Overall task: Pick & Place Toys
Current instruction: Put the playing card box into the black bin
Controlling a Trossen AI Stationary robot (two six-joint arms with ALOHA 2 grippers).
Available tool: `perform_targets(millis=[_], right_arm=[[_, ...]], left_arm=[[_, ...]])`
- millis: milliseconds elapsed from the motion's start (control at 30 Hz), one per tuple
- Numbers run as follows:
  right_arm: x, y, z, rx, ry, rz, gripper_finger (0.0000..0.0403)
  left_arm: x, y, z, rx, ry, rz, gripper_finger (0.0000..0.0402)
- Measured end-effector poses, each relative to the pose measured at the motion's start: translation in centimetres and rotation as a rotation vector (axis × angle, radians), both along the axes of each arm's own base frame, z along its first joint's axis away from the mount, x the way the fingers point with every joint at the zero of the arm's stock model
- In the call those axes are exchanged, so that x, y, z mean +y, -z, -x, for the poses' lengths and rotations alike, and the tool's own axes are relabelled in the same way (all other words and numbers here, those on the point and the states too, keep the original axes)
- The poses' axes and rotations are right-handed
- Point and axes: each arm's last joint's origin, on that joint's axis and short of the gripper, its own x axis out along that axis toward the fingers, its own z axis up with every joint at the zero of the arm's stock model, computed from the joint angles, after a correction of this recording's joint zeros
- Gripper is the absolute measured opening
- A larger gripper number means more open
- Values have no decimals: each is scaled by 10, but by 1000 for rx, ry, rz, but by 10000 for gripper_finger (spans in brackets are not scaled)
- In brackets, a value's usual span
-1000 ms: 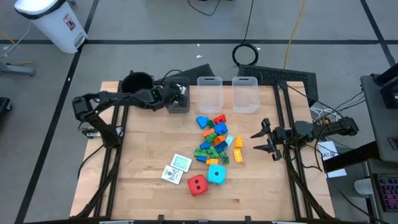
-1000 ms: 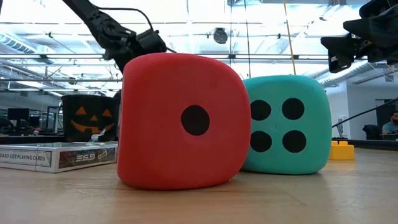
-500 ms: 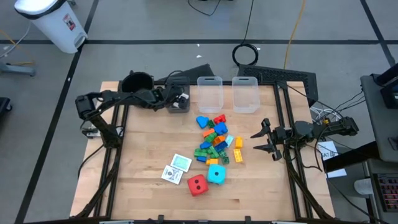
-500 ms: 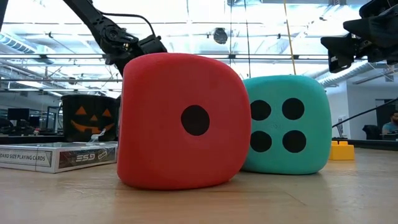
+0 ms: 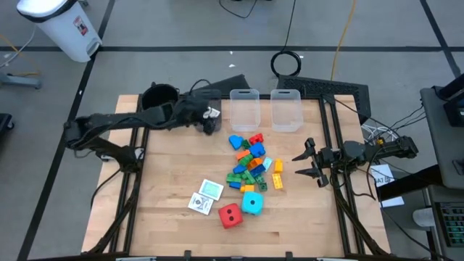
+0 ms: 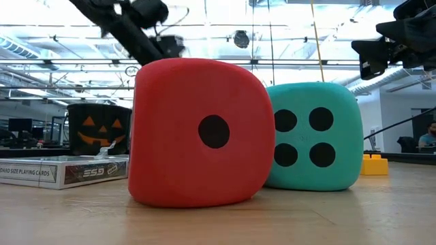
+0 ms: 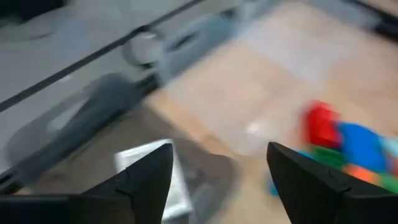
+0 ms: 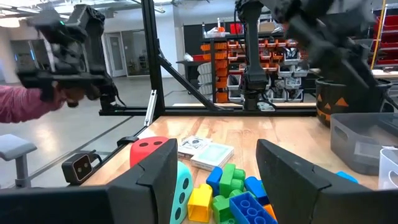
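**Toy sort, table inventory: left arm at the bins, pile untouched**

All places given from the brick pile (image 5: 250, 163), mid-table.

- Red cube (image 5: 229, 215): nearest the front edge, below the pile, two black dots up. Touching or just beside the cyan cube (image 5: 252, 202); the low view shows them side by side, which of the two it is cannot be told.
- Cards (image 5: 206, 196): two white squares, front-left of the pile, just beside the red cube.
- Brick pile: blue, green, orange, red and yellow bricks heaped together; a yellow brick (image 5: 277, 180) lies loose at its right edge.
- Right gripper (image 5: 303, 164): right of the pile, near the table's right edge, fingers spread apart, holding nothing. Waiting.
- Left gripper (image 5: 211, 120): behind and left of the pile, over the grey bin (image 7: 186, 180). Fingers apart in its wrist view, nothing between them. That view is smeared, so the arm is judged to be in motion.
- Clear bins (image 5: 245, 109): two, side by side behind the pile, apparently empty.
- Black pot (image 5: 159, 96): far back-left, beside the left arm.

Risks, as judged:
- A fast left arm this close to the bins could clip a bin wall and shove it
- Tightly heaped bricks: a grasp may pinch two at once or scatter neighbours
- Open fingers dropped off-centre on a small brick may flick it away
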Motion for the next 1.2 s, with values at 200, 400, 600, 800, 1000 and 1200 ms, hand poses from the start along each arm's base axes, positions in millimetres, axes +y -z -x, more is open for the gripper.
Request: perform_targets(millis=[200, 400, 600, 800, 1000, 1200], right_arm=[[0, 0, 0, 0, 0, 0, 188], [0, 0, 0, 0, 0, 0, 188], [0, 0, 0, 0, 0, 0, 188], [0, 0, 0, 0, 0, 0, 188], [0, 0, 0, 0, 0, 0, 188], [0, 0, 0, -1, 0, 0, 188]], left_arm=[[-54, -12, 3, 5, 372, 94, 235], [-113, 6, -4, 161, 700, 52, 170], [-158, 31, -15, 256, 841, -5, 15], [-184, 73, -24, 419, 876, 72, 14], [-190, 106, -31, 525, 821, 106, 12], [-176, 117, -28, 641, 630, 139, 5]])
